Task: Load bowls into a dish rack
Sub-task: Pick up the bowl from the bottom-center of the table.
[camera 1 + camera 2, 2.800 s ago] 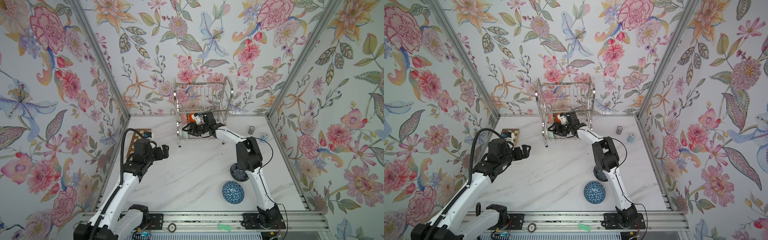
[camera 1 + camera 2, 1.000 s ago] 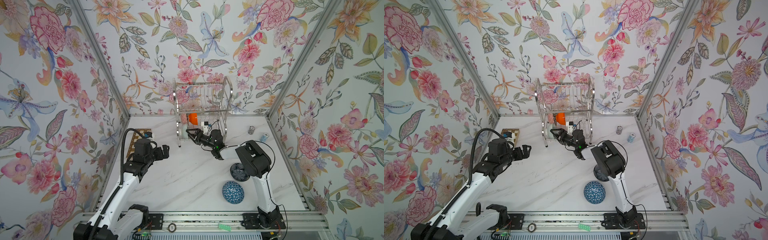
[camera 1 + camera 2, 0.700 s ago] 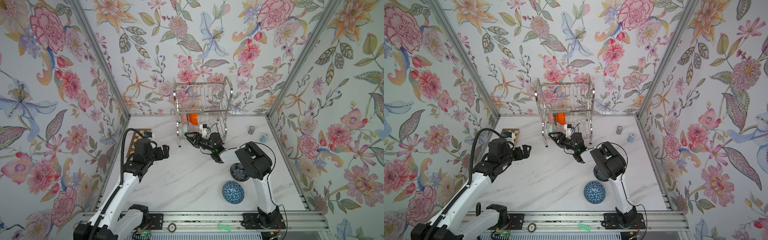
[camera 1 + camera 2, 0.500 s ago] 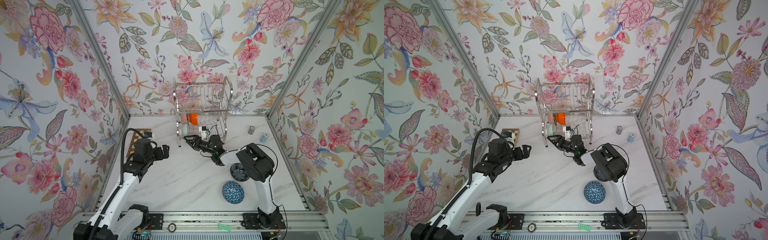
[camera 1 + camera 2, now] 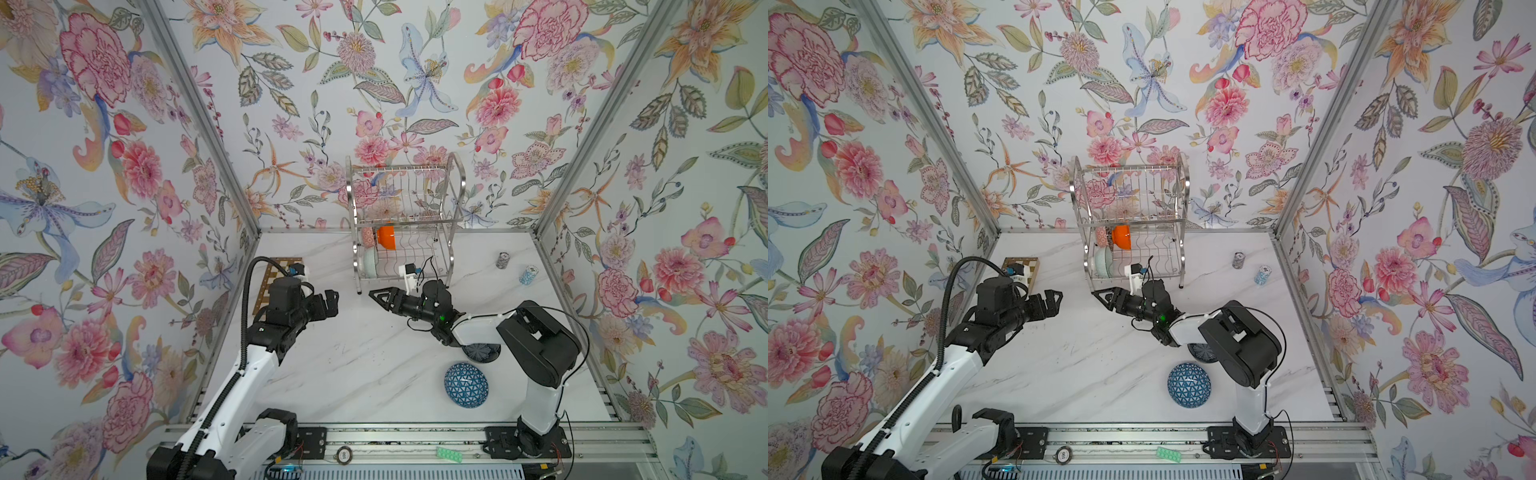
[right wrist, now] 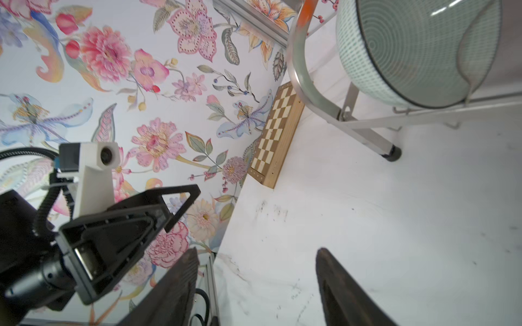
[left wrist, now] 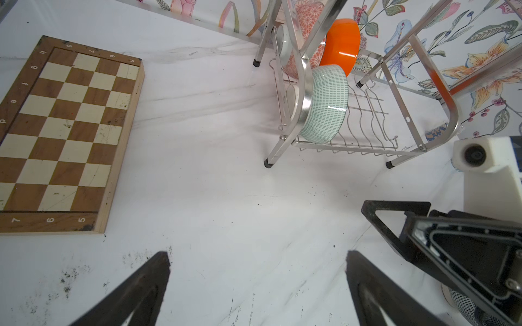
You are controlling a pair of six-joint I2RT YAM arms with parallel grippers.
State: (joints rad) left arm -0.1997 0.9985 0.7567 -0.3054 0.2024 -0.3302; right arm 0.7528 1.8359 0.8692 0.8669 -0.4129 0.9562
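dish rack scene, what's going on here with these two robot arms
The right arm is loading bowls into the two-tier chrome wire dish rack. A glossy orange bowl, a pale mint green bowl and an orange-patterned bowl stand on edge in its lower tier. The right gripper is open and empty in front of the rack; the left gripper, open and empty, hangs over the white table. A blue bowl with white triangles and a dark navy bowl wait on the table.

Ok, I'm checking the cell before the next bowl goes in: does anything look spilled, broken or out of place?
Nothing looks broken or spilled. Dark smudges speckle the marble tabletop, and a wooden chessboard lies by the left wall, odd beside a dish rack.
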